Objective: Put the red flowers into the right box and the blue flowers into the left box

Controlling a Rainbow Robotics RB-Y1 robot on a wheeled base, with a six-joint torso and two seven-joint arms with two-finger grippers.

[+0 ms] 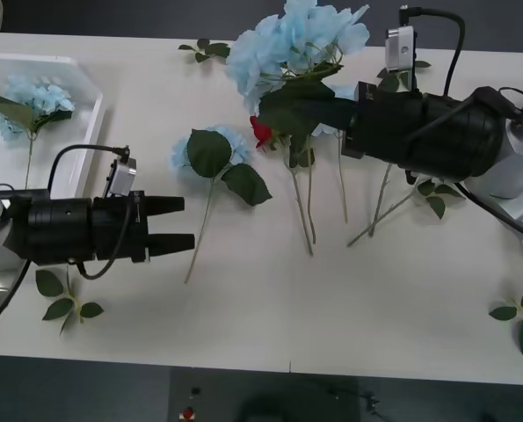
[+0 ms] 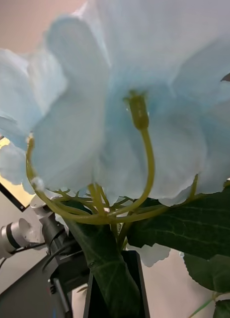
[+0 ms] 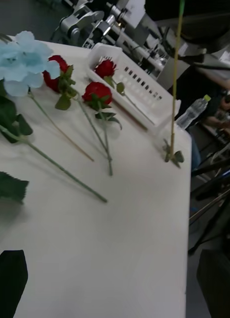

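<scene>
Blue flowers raised above white table, stem clamped in right gripper; another bloom flat just ahead of left gripper, fingers parted, empty. One more inside left box. Red rose in right box.

You have pale sky-blue blue flowers on green stems, red flowers, a white left box, and black grippers.
</scene>
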